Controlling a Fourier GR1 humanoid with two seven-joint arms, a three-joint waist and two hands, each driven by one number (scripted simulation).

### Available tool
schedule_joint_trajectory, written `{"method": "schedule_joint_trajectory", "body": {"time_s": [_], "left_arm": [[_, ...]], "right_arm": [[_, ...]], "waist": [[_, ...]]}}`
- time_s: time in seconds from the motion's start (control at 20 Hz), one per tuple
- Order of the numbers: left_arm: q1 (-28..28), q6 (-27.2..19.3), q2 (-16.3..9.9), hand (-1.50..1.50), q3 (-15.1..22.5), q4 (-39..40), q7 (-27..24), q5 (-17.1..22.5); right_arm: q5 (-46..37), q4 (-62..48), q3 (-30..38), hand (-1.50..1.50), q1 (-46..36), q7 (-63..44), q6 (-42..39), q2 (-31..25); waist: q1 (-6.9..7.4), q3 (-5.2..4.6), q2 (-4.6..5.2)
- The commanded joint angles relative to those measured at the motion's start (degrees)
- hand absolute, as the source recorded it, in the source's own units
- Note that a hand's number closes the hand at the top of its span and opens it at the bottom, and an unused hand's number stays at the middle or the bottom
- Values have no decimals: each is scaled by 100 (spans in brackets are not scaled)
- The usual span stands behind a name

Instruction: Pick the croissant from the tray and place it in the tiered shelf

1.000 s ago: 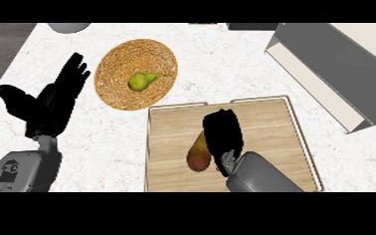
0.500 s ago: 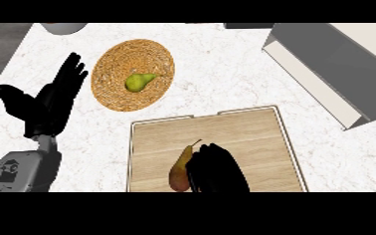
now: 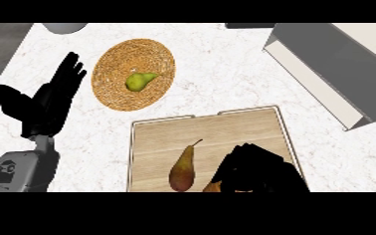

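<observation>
Left hand [image 3: 47,102] rested open, fingers up, at table's left edge. Woven round mat [image 3: 134,74] lay beside it, green pear [image 3: 139,81] on centre, stem toward right. Wooden tray [image 3: 213,129] sat at table's near edge; brown pear [image 3: 183,167] lay on it, long axis upright in view, stem toward far edge. Croissant [image 3: 212,186]: only orange sliver visible at tray's near edge, under right hand [image 3: 257,172]; orientation unreadable. Right hand's fingers curled over it. Grey tiered shelf [image 3: 330,69] stood at far right corner. White marble table [image 3: 220,69].
</observation>
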State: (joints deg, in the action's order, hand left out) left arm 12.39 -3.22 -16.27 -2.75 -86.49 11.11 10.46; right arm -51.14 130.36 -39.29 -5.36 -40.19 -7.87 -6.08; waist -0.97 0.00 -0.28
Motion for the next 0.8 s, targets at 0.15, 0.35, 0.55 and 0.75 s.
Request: {"method": "schedule_joint_trajectory", "body": {"time_s": [0.15,0.35,0.55,0.75], "left_arm": [[127,-15,73,0,50,-33,103,-84],[-59,58,161,0,45,-18,-4,-53],[20,104,157,0,59,80,-63,-142],[368,17,180,0,11,197,142,-161]], "right_arm": [[548,1314,1410,150,-806,-1185,-1138,286],[698,814,2634,150,-1875,-1303,-1707,162],[1301,195,3967,150,-2704,-1226,-2046,51],[2107,-221,5352,150,-2747,-690,-2333,-773]], "waist": [[66,-4,18],[103,-4,22],[95,-3,30],[42,3,29]]}}
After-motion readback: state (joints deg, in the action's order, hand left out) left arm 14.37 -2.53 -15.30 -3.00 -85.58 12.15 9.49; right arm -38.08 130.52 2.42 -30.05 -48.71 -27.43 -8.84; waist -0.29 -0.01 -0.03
